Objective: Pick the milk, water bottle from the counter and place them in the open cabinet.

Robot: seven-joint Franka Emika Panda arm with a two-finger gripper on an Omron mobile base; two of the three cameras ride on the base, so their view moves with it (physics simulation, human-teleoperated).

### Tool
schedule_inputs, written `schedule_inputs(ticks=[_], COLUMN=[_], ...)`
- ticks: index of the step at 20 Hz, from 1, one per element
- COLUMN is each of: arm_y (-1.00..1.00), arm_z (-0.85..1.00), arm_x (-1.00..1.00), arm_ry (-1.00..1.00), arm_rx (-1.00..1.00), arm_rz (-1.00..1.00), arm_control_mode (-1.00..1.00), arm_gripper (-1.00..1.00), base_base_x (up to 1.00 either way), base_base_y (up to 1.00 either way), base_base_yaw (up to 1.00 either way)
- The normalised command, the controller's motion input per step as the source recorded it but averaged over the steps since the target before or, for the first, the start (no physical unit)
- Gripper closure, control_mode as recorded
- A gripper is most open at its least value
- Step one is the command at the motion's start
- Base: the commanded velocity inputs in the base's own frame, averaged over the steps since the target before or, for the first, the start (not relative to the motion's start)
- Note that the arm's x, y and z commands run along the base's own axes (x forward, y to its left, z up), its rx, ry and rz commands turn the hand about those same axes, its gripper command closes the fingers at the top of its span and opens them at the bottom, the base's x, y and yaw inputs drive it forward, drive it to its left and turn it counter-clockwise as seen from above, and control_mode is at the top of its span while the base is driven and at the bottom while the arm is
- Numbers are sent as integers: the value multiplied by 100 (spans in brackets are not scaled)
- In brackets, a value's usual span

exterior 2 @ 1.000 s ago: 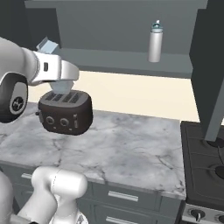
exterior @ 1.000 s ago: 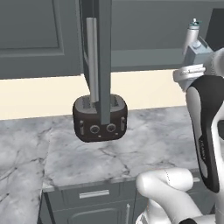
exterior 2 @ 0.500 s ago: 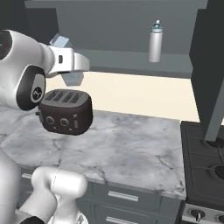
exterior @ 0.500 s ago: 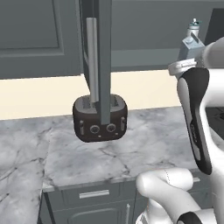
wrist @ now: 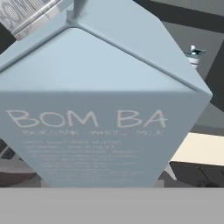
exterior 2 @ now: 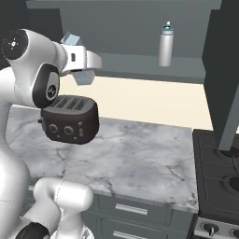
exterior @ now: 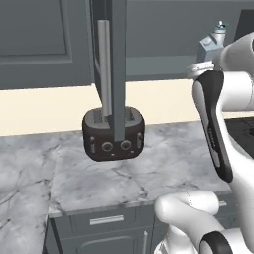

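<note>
Currently the milk, a pale blue-grey carton with a gabled top and pale lettering on its face, sits close before the hand camera, clamped by the gripper whose fingers are clenched on it. In the right base view the carton shows as a pale corner above the white wrist, raised well above the worktop and level with the front edge of the open cabinet shelf. In the left base view the carton appears at the upper right, just beside the arm. The water bottle, slim and grey with a teal cap, stands upright on the grey inner shelf, well apart from the carton. The cabinet door, with its long silver bar handle, hangs edge-on in front of a dark toaster. The toaster stands on a veined marble worktop above dark drawers. A stove adjoins the worktop on the right.
</note>
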Motion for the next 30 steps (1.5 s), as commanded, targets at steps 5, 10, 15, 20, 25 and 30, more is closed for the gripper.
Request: schedule_inputs(ticks=[5, 10, 15, 20, 25, 30], arm_y=[-4, -4, -5, -5, -7, -7], arm_z=[0, 0, 0, 0, -3, -8], arm_x=[39, 33, 37, 39, 41, 40], arm_ry=[0, 0, 0, 0, 0, 0], arm_rx=[0, 0, 0, 0, 0, 0], arm_rz=[0, 0, -1, -1, 0, 0], arm_control_mode=[-100, -100, -100, -100, -100, -100], arm_gripper=[100, 100, 100, 100, 100, 100], base_base_x=[0, 0, 0, 0, 0, 0], base_base_y=[0, 0, 0, 0, 0, 0], base_base_yaw=[0, 0, 0, 0, 0, 0])
